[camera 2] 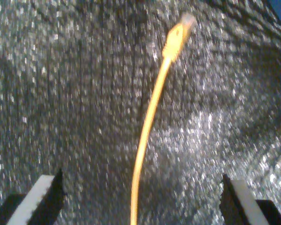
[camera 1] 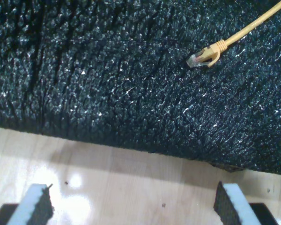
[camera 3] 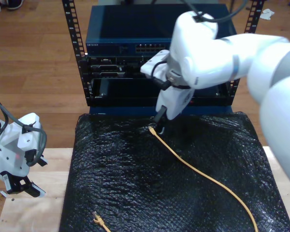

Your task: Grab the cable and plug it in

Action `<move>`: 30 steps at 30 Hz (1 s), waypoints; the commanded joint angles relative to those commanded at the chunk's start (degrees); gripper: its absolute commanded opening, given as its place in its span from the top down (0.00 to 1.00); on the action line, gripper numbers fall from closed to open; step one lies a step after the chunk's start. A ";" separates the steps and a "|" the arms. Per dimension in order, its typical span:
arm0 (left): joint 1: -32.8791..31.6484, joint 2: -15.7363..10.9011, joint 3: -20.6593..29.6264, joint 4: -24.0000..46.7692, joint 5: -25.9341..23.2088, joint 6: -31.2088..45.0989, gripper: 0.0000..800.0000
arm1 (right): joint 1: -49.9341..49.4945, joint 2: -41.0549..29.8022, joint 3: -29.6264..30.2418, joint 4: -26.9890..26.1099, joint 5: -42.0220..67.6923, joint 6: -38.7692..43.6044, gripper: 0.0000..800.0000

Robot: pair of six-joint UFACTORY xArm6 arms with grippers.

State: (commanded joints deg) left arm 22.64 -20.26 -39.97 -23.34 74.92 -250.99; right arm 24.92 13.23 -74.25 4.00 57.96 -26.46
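The yellow-orange cable [camera 3: 203,176] lies across the black mat [camera 3: 135,169]. One plug [camera 3: 152,129] rests at the mat's far edge, and the other plug [camera 3: 97,220] lies near the front at the exterior view's left. My second gripper [camera 3: 160,121] hovers just above the far plug [camera 2: 180,33], open, and the cable [camera 2: 147,126] runs between its fingers [camera 2: 44,199] untouched. My first gripper [camera 1: 136,206] stands open over the wooden table [camera 1: 131,183] beside the mat [camera 1: 107,70]. The near plug [camera 1: 203,56] lies ahead of it on the mat.
Behind the mat stands a black rack [camera 3: 150,82] holding a blue network switch [camera 3: 150,48] with a row of ports. The first arm [camera 3: 17,150] stands at the exterior view's left over the wooden table [camera 3: 43,169].
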 joint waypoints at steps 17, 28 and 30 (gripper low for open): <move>0.09 0.18 0.18 0.00 0.00 0.00 0.00 | 2.64 14.42 -10.64 -7.12 0.18 10.99 0.06; 0.09 0.18 0.26 0.00 0.00 0.09 0.00 | 2.73 15.38 -10.55 -7.12 0.18 16.70 0.09; 0.09 0.18 0.26 0.00 0.00 0.09 0.00 | 2.73 15.91 -10.64 -7.12 0.18 17.32 0.11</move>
State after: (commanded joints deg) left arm 22.73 -20.09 -39.70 -23.34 74.92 -250.90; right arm 27.65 29.14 -84.89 -3.12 58.13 -9.14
